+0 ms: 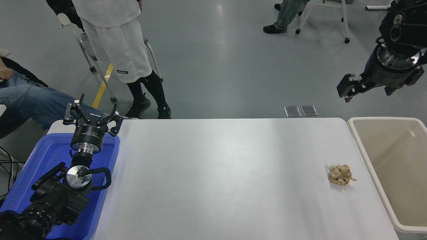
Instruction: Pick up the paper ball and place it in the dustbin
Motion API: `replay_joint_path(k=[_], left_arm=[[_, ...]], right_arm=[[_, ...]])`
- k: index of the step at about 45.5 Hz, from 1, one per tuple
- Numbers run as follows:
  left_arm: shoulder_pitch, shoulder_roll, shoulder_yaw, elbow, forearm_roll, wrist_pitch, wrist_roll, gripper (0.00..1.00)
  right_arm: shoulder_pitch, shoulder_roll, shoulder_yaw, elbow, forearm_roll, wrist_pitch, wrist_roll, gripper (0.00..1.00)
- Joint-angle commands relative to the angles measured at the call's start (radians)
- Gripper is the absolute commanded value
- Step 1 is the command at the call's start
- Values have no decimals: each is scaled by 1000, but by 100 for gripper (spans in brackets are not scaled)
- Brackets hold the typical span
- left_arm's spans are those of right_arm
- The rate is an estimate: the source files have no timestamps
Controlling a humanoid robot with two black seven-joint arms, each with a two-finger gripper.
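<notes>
The paper ball, a crumpled tan wad, lies on the white table near its right edge. Just to its right stands the cream dustbin, with only its smooth inner walls showing. My right gripper hangs high at the upper right, above the bin's far end and well away from the ball. Its jaws are spread open with nothing between them. My left gripper is parked at the lower left over the blue tray, open and empty.
A person in white shorts stands beyond the table's far left corner, beside a chair. Another person's legs in jeans reach in at the left. A further chair and feet show at the top right.
</notes>
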Motion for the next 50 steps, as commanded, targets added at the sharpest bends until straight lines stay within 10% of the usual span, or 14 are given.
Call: replay_joint_path(k=[1,50], left_arm=[[0,0,2,0,1,3,0,99],[0,0,0,0,0,0,0,99]], right_arm=[[1,-3,-3,0,0,0,0,100],[-24,-5,-54,0,0,0,0,100]])
